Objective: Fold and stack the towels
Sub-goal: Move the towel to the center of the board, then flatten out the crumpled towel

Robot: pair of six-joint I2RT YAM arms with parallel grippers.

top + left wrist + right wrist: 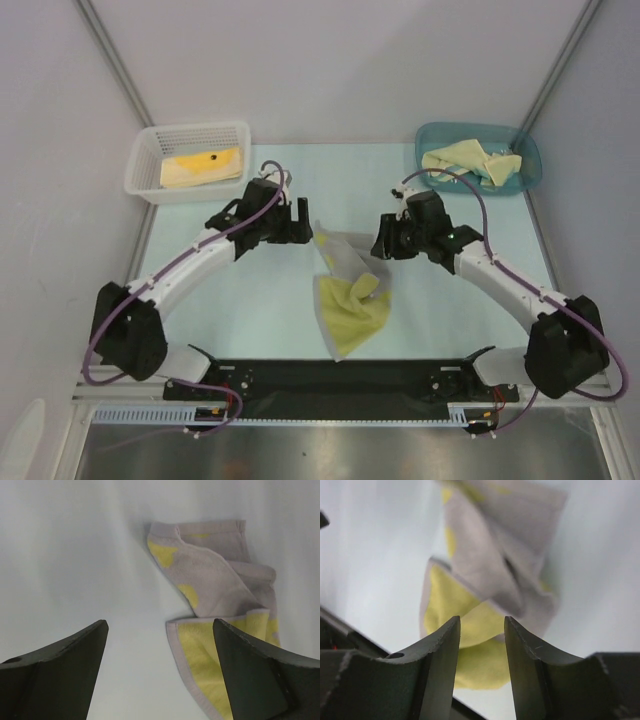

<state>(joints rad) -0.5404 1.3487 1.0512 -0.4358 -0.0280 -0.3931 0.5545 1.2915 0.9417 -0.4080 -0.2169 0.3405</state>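
Observation:
A crumpled yellow and grey towel [349, 291] lies on the table between my arms. It also shows in the left wrist view [215, 590] and in the right wrist view [490, 580]. My left gripper [306, 226] is wide open and empty, just left of the towel's upper corner. My right gripper [380, 246] is partly open and empty, just right of the towel. A folded yellow towel [201, 166] lies in the white basket [150, 150]. Crumpled yellow towels [470, 160] lie in the blue bin [530, 150].
The white basket stands at the back left and the blue bin at the back right. A black rail [340, 378] runs along the near edge. Grey walls enclose the table on three sides.

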